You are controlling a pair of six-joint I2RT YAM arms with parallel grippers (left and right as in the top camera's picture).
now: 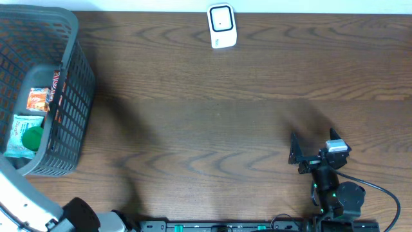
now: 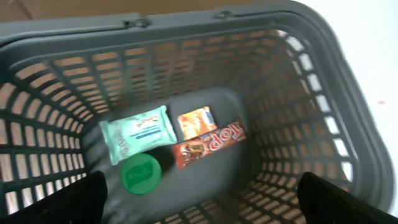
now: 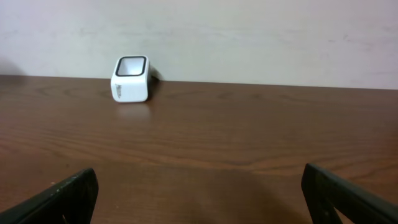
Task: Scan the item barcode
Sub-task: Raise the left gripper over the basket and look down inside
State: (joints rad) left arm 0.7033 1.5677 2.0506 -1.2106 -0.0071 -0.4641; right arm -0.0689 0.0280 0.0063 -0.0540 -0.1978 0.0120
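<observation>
L pincer (image 2: 205,202), R pincer (image 3: 199,196) wide open, empty, choc bar (image 2: 209,144) in basket (image 2: 186,34), long axis diagonal

The left arm (image 1: 22,203) comes in at the counter's near left corner. The left gripper (image 2: 199,186) holds its fingers (image 2: 62,202) spread wide, gripping nothing. The right gripper (image 1: 297,153) sits low by the near right corner, its fingers (image 3: 348,199) just as wide and empty.

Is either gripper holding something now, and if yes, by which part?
Nothing is held. The left gripper is open above the basket; the right gripper is open over the table.
</observation>
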